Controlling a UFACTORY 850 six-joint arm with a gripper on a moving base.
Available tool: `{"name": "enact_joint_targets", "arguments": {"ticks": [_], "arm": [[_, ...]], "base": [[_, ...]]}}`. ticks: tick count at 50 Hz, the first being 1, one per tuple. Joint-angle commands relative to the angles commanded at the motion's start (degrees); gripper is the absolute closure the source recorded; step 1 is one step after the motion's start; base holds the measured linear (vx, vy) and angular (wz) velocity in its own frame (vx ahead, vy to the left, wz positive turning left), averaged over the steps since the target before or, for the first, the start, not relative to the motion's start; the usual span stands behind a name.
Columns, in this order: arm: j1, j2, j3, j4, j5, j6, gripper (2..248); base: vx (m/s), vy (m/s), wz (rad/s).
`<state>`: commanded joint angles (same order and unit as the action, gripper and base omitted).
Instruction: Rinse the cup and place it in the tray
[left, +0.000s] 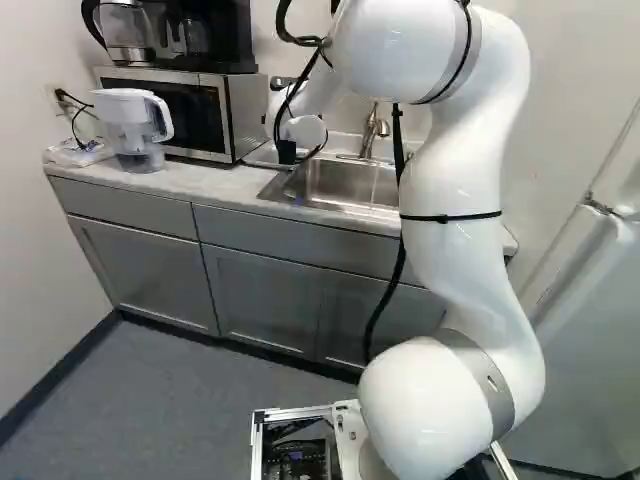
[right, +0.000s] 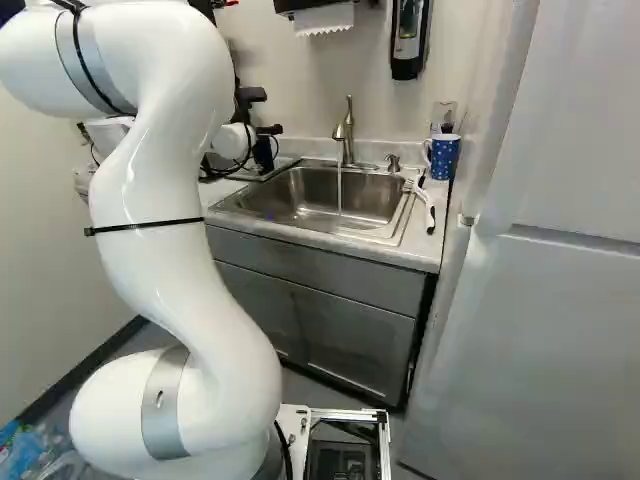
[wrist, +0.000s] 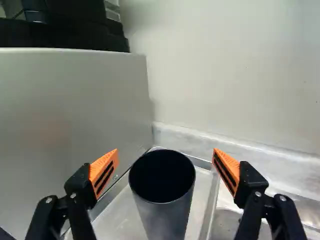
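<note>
A dark, straight-sided cup (wrist: 167, 215) stood upright in the metal tray (wrist: 120, 220), its mouth facing up, while the robot's black tool (wrist: 165, 151) hung open around it — one orange pad (wrist: 104, 172) to either side, neither touching the wall. The cup's long axis rose between the parted fingers, the relation on which the next move turned. A microwave (left: 170, 110) flanked the tray on one side; on the other, water (right: 339, 190) ran from the faucet (right: 347, 135) into the sink (right: 285, 195). With the cup already in the tray, the placing looked done — though whether it was rinsed could not be told — and an even retreat seemed called for, lest a finger tip it.
</note>
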<state>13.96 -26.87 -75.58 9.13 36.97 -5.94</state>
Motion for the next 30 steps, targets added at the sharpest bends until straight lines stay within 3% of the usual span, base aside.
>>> {"name": "enact_joint_targets", "arguments": {"ticks": [30], "arm": [[-0.2,1.9,-1.4,0.0,-5.5,0.0,3]], "base": [[0.0,0.0,0.0]]}}
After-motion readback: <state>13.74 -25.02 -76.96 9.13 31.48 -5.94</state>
